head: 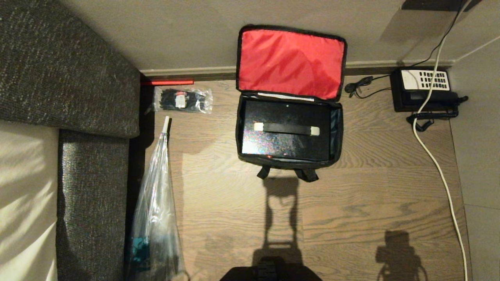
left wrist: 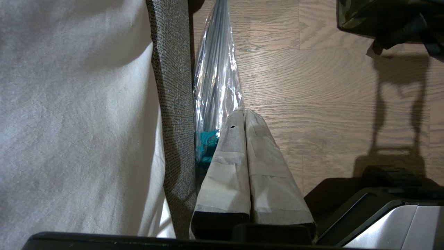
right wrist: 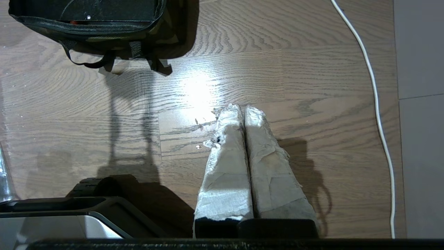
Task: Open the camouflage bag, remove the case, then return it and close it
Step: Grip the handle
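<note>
Head: camouflage bag [head: 290, 128] near the floor's wall edge, lid up, case [head: 286, 130] inside. Left wrist: my left gripper [left wrist: 244, 111] clenched, empty. Right wrist: right gripper [right wrist: 241, 107] clenched, empty. Risk: lid snagging the handle [head: 286, 129] while closing.

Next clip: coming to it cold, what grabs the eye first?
The camouflage bag lies open on the wooden floor by the wall, its red lid lining flipped up against the wall. Inside it lies the case, black with a strap handle on pale ends. Both grippers are shut and clear of the bag: the left gripper hangs beside a clear plastic sleeve, the right gripper over bare floor near a white cable.
</note>
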Controlling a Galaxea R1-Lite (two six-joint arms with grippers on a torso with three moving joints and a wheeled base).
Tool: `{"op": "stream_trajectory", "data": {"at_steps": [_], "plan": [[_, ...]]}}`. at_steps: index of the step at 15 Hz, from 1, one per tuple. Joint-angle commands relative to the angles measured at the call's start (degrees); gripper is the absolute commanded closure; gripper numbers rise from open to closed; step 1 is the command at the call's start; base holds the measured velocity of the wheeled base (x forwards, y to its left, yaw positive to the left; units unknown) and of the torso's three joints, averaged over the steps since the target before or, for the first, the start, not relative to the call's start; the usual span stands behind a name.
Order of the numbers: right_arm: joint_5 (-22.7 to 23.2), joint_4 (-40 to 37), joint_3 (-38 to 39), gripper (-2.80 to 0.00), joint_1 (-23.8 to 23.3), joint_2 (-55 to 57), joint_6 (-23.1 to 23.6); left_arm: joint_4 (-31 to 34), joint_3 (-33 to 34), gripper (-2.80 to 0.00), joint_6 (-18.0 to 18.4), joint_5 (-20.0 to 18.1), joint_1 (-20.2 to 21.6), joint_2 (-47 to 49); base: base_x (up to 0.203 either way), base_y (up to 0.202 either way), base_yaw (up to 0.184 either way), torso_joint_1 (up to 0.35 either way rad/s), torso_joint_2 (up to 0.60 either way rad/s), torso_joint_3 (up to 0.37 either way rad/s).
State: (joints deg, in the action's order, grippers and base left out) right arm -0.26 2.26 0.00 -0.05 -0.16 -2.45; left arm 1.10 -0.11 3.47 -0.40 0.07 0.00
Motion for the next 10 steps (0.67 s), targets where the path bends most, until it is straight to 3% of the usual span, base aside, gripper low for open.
{"op": "stream_trajectory", "data": {"at_steps": [1, 4, 10], "plan": [[0.0, 0.0, 0.7, 0.00, 0.0, -0.2, 0.0, -0.3, 0.0, 0.00, -0.4, 0.2, 0.0, -0.1, 0.000, 0.000, 0.000, 0.000, 0.00, 0.000], [0.0, 0.0, 0.7, 0.00, 0.0, -0.2, 0.0, -0.2, 0.0, 0.00, -2.5, 0.7, 0.0, 0.0, 0.000, 0.000, 0.000, -0.003, 0.00, 0.049], [0.0, 0.0, 0.7, 0.00, 0.0, -0.2, 0.0, -0.5, 0.0, 0.00, -2.7, 0.7, 0.0, 0.0, 0.000, 0.000, 0.000, 0.004, 0.00, 0.187]]}}
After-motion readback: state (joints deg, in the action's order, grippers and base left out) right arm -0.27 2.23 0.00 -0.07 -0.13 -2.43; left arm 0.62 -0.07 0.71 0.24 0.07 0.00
